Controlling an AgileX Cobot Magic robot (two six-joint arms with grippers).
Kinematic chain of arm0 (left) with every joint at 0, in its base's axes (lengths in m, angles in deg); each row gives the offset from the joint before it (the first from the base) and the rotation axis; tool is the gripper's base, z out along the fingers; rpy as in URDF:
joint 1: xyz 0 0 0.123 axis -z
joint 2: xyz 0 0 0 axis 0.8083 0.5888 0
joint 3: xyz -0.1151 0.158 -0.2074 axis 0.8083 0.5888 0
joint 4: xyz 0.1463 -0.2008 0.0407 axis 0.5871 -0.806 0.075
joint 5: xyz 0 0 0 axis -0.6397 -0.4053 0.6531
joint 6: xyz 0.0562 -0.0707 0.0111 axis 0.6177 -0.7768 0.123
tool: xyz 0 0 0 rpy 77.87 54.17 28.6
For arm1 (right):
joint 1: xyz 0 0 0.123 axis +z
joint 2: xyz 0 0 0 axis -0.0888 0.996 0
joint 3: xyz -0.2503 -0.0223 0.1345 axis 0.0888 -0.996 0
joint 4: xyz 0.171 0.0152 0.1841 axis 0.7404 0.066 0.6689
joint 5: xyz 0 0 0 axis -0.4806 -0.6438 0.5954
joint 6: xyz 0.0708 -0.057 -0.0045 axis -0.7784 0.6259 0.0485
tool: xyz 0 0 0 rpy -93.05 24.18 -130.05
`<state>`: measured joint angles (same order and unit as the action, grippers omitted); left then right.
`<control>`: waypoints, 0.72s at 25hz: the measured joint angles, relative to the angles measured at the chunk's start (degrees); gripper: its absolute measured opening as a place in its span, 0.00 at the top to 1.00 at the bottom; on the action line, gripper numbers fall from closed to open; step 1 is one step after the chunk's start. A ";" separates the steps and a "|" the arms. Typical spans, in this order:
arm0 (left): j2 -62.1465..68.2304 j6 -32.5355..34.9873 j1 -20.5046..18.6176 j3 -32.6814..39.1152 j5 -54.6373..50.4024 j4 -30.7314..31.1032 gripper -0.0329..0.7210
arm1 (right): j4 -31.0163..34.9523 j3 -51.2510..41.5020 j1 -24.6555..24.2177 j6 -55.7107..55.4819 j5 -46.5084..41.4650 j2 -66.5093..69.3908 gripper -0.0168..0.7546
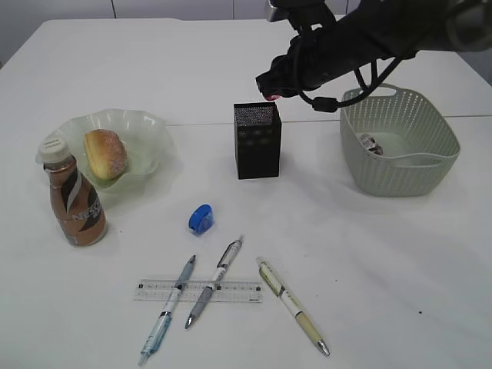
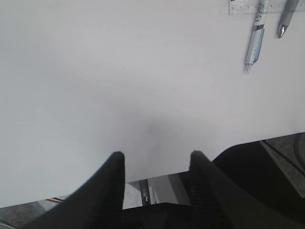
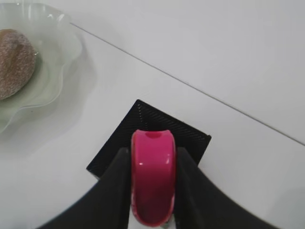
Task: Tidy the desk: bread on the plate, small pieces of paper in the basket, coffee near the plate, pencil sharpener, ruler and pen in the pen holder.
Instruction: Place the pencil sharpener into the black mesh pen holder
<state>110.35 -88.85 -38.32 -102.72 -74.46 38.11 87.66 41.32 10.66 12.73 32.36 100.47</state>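
- Bright, even light; the white table [image 1: 369, 292] looks slightly washed out.
- Soft shadows fall beside things.
- The left tool [image 2: 155, 164] is blurred, close to the lens.

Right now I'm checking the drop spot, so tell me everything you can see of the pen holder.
The pen holder is a small square cup of black metal mesh, taller than wide, standing upright on the white desk between the plate and the basket, touching neither. Its mouth is open. The right gripper hangs just above it, shut on a pink sharpener.
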 joint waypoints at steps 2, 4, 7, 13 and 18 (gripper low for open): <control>0.00 0.00 0.00 0.00 0.00 0.00 0.53 | 0.21 0.00 0.00 0.42 1.77 0.24 0.73; 0.00 0.00 0.00 0.00 0.00 0.00 0.53 | 0.48 0.00 0.00 1.03 2.82 0.43 0.73; 0.00 0.00 0.00 0.00 0.00 0.00 0.53 | 0.70 0.09 0.00 1.50 3.54 0.72 0.73; 0.00 0.00 0.00 0.00 0.00 0.00 0.53 | 1.71 0.28 0.00 1.50 4.29 1.30 0.73; 0.00 0.00 0.00 0.00 0.00 0.00 0.53 | 6.02 1.77 0.10 2.37 4.52 3.97 0.73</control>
<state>110.35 -88.85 -38.32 -102.72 -74.46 38.11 93.68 43.09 10.76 15.09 36.88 104.44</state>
